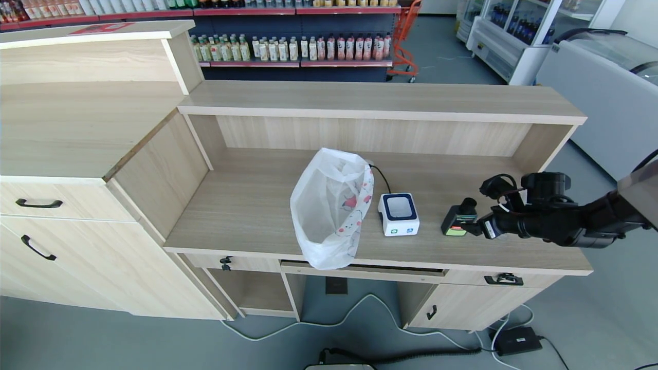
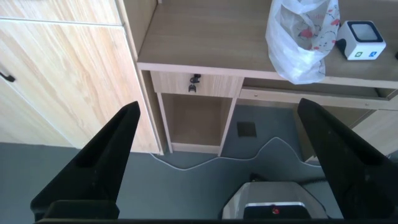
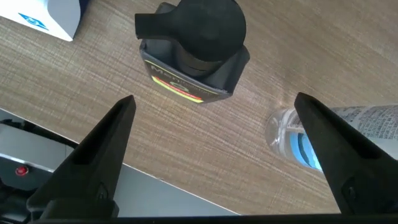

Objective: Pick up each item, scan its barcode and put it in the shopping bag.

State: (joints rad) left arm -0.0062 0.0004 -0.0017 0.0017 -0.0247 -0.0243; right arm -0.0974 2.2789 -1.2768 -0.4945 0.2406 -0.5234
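Fingers (image 3: 93,168) of the right gripper (image 3: 214,102) gape wide, dark bottle (image 3: 193,53) upright just ahead of their gap, untouched.

Shopping bag (image 1: 329,205) stood upright on wooden counter (image 1: 247,205), mouth open, white with red print. Scanner (image 1: 399,214) set just beside bag, on robot's right; black cable (image 1: 383,177) run behind it. Dark bottle (image 1: 458,218), black-capped, stood further right, near scanner. Right gripper (image 1: 478,227) held just beside bottle. Drink shelves (image 1: 293,49) seen behind counter.
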